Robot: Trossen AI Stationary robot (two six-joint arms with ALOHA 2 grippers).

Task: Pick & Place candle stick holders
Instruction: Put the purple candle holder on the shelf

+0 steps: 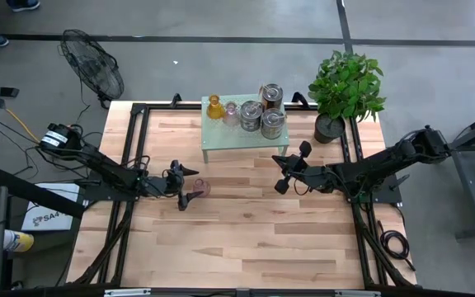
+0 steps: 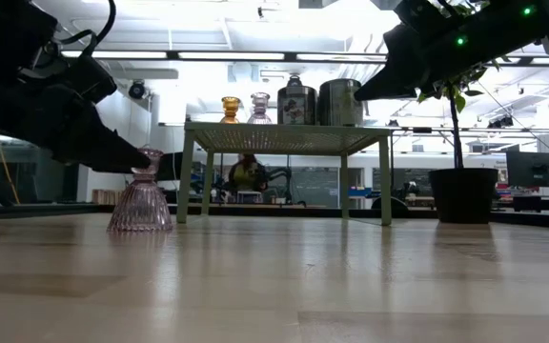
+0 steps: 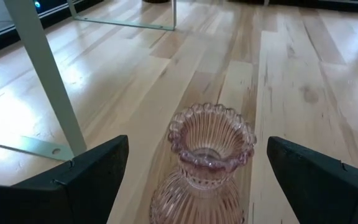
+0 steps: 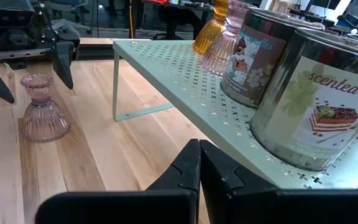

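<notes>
One pink holder is seen standing upright on the counter, between the spread fingers of the left gripper, which are not touching it. On the green stand five holders are counted: one amber, one pink and three silvery tins. The right gripper is held pressed together near the stand, with nothing in it.

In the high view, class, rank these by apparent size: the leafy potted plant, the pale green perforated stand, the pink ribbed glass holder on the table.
1. Pale green perforated stand
2. Leafy potted plant, close behind
3. Pink ribbed glass holder, clearly smallest
</notes>
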